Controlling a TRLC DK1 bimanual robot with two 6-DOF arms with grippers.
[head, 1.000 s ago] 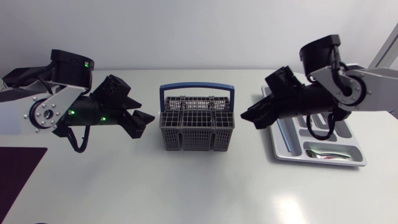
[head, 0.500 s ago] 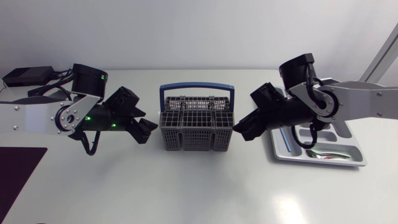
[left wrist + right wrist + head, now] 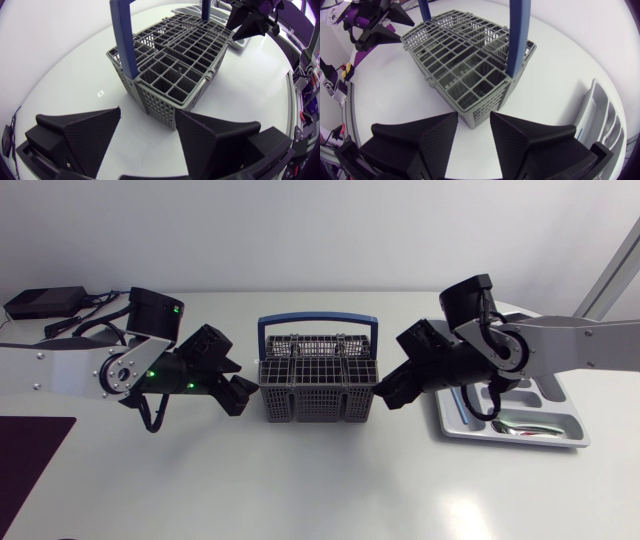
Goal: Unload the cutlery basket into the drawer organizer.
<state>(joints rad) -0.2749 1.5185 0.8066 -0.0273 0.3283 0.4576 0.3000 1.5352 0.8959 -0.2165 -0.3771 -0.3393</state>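
Two tools are seen, both parted and holding nothing. The left tool [image 3: 238, 383] is placed just beside the one basket [image 3: 318, 375] at mid-counter [image 3: 300, 480], with the right tool [image 3: 388, 389] just beyond it. One organizer [image 3: 510, 442] is seen rightmost.

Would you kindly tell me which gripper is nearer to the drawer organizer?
Right. The right gripper sits beside the drawer organizer; the left gripper is on the cutlery basket's far side.
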